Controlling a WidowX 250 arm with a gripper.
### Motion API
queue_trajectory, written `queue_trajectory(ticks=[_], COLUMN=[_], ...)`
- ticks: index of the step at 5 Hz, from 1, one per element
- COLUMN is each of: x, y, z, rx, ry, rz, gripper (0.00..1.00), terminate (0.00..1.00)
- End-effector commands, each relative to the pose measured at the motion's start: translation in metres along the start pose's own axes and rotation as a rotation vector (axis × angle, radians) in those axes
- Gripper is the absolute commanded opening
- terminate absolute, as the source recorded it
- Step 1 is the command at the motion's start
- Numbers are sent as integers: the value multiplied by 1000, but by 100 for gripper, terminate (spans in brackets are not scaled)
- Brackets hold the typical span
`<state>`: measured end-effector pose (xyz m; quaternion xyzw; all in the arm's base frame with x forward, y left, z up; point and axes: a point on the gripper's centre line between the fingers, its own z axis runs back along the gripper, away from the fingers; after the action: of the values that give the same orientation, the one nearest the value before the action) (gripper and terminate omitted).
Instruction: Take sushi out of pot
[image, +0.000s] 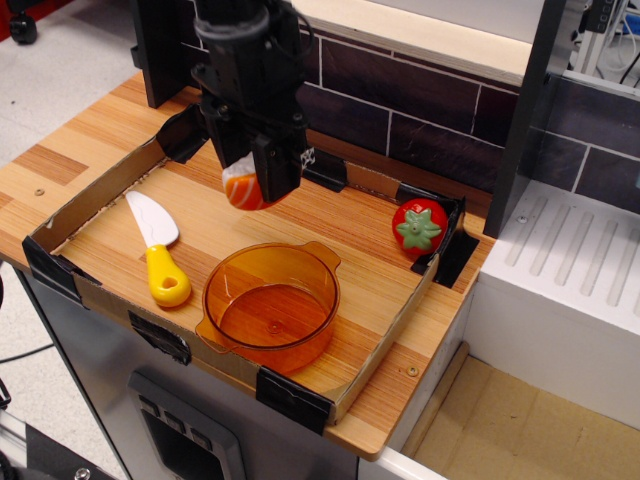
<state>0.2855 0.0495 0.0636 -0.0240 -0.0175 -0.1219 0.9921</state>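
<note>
My black gripper (250, 180) pinches the small glossy orange-and-white toy sushi wedge (243, 189), held in the air above the wooden board (360, 250). The round translucent orange plastic pot (270, 305) sits empty below, on the near side; bare board lies to the right.

Dark tiled wall (420, 95) (pale grout) behind wooden counter (60, 160).

Even, bright overhead light is falling across the wooden counter (90, 140); shadows are lying soft and short. Small glints are showing on the pot (270, 308) rim and the tomato toy (418, 228). Focus is holding sharp throughout.
</note>
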Motion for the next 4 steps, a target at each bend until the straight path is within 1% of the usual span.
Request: queue_trajectory(ticks=[1, 2, 3, 4], x=[13, 17, 20, 21], y=[42, 49, 56, 63], z=[-21, -32, -37, -39], rx=[83, 112, 122, 129], ry=[4, 6, 13, 2], rz=[75, 86, 101, 109], gripper=[0, 0, 0, 0], terminate=[0, 0, 0, 0])
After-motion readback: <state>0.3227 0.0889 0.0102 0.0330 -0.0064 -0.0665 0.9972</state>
